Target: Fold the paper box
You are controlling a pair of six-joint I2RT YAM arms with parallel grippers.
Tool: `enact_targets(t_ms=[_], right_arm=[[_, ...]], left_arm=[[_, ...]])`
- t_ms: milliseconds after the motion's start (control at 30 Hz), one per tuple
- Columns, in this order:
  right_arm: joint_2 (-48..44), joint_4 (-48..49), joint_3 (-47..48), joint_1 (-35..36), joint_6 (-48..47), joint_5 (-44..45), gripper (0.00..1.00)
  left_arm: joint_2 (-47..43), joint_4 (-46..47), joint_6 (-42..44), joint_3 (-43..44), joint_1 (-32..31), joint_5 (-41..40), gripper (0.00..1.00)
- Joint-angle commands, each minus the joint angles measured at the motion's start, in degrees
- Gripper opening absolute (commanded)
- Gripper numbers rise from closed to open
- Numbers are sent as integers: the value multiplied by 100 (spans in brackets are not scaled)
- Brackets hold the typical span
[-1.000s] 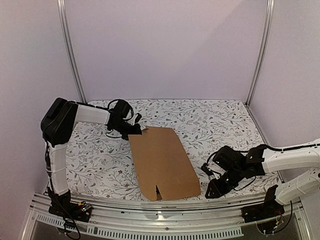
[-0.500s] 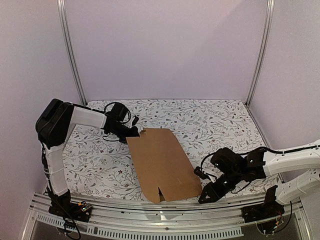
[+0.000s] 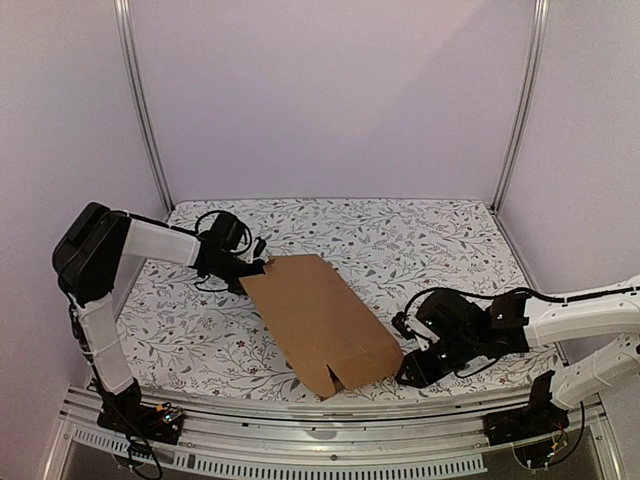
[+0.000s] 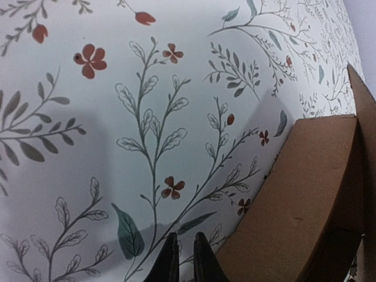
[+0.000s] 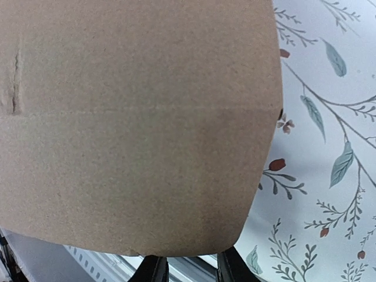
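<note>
The paper box (image 3: 320, 320) is a brown cardboard box with side walls and its lid flap over the top, lying askew on the flowered cloth, with a notch in its near edge. My left gripper (image 3: 256, 268) is at the box's far left corner. In the left wrist view the left gripper (image 4: 186, 258) is shut with only cloth at its tips, and the cardboard (image 4: 305, 194) lies just to the right. My right gripper (image 3: 405, 374) is at the box's near right corner. In the right wrist view the right gripper (image 5: 191, 270) is open, and the rounded cardboard flap (image 5: 141, 117) hangs just past its fingertips (image 5: 153, 271).
The flowered cloth (image 3: 440, 240) covers the table. Metal frame posts (image 3: 140, 100) stand at the back corners. A metal rail (image 3: 330, 415) runs along the near edge by the arm bases.
My left gripper has moved left and toward me with the box's far corner, swinging the box. My right gripper has moved left up to the near right corner, which now sits slightly raised.
</note>
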Motion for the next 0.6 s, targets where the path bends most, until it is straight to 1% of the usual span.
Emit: enact_targets(t_ms=[0, 67, 333, 567], right_arm=[[-61, 17, 229, -6, 212, 1039, 28], [-70, -9, 285, -110, 257, 1267, 28], [332, -6, 624, -775, 145, 1368, 28], [843, 64, 1035, -1401, -411, 1250, 28]], left_arm=[[-352, 174, -76, -288, -3, -232, 10], [-436, 197, -113, -401, -2, -289, 10], [-927, 709, -558, -1150, -11, -465, 9], [-1348, 1518, -1161, -1995, -75, -695, 7]])
